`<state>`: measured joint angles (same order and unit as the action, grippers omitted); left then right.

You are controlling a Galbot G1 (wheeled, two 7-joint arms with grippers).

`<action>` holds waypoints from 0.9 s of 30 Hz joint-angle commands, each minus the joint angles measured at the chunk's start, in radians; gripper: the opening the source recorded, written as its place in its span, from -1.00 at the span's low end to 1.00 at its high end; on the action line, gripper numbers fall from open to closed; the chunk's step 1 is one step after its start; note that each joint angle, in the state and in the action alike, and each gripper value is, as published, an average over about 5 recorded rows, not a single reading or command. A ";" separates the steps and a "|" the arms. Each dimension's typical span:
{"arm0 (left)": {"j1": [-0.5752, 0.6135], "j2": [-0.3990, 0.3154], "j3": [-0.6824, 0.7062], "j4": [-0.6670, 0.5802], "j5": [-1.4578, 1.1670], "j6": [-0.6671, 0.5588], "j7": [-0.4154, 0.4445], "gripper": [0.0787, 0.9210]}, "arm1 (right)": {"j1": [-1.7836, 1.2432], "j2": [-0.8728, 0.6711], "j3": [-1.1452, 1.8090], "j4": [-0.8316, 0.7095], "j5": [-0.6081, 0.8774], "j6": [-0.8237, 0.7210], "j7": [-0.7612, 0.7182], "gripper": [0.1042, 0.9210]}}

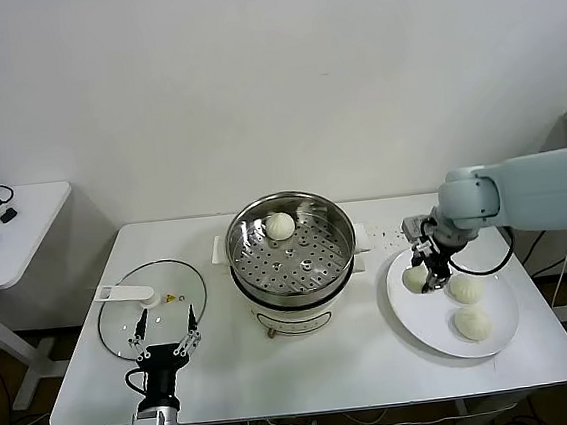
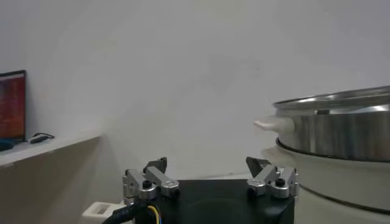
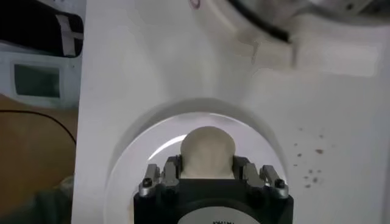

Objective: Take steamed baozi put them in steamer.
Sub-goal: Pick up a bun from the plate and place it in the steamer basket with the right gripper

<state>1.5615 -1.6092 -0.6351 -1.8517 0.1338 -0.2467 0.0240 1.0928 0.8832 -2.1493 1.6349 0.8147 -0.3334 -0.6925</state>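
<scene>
Presently: baozi, gripped between the closed fingers of the right gripper, over the near-steamer edge of the white plate; two more buns on that plate, one already on the tray of the steamer at table centre. Handling, as judged: lift straight, keep the squeeze light on soft dough, clear the steel rim, lower onto bare tray. Left gripper: parked, fingers spread, holding nothing, near the glass lid. Surface: white table. Room: plain white wall, side desk at left
</scene>
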 commanded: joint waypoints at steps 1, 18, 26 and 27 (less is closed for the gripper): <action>-0.002 0.001 0.007 0.001 0.001 0.003 0.002 0.77 | 0.277 0.078 -0.035 0.054 0.153 0.012 -0.051 0.13; 0.011 0.018 -0.011 -0.017 -0.005 0.000 0.007 0.77 | 0.044 0.358 0.259 -0.145 0.276 -0.067 0.006 0.14; 0.002 0.016 -0.037 -0.026 -0.013 0.006 0.018 0.77 | -0.111 0.468 0.328 -0.279 0.273 -0.086 0.022 0.14; 0.002 0.015 -0.038 -0.026 -0.013 0.006 0.018 0.77 | -0.124 0.476 0.332 -0.288 0.274 -0.089 0.024 0.14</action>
<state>1.5663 -1.6092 -0.6584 -1.8747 0.1231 -0.2410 0.0401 1.1141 1.2209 -1.9137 1.4862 1.0593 -0.4053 -0.6803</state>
